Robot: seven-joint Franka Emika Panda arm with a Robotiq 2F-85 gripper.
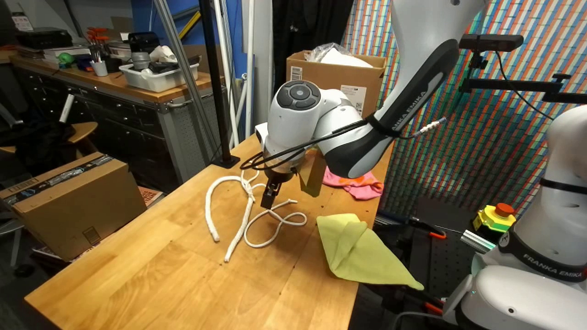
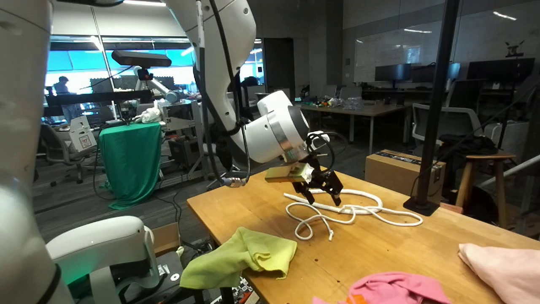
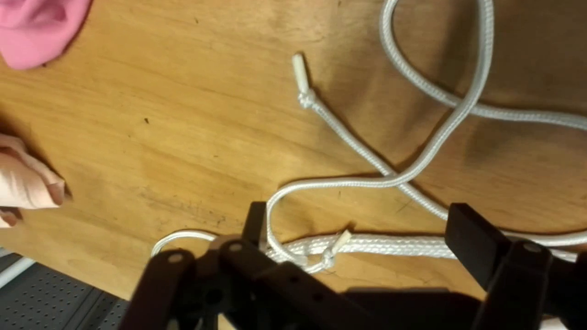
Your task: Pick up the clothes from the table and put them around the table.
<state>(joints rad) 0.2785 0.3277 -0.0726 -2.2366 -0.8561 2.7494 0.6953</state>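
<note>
A yellow-green cloth [image 1: 362, 256] hangs partly over the table edge; it also shows in an exterior view [image 2: 249, 255]. A crumpled pink cloth [image 1: 362, 185] lies farther along the same edge and shows at a corner of the wrist view [image 3: 39, 30]. A pale pink cloth [image 2: 508, 270] lies on the table and also shows in the wrist view [image 3: 25, 176]. A white rope [image 3: 357, 182] lies in loops on the wooden table [image 1: 160, 279]. My gripper [image 3: 357, 215] is open above the rope, with nothing held. It is apart from all the cloths in both exterior views [image 1: 268, 204] [image 2: 324, 202].
A black pole [image 1: 224, 158] stands on the table edge beside the rope. A large cardboard box [image 1: 337, 75] stands behind the arm, and another box [image 1: 78, 201] is beside the table. White robot parts [image 1: 541, 256] and a red-topped emergency stop [image 1: 497, 215] are off the cloth-side edge.
</note>
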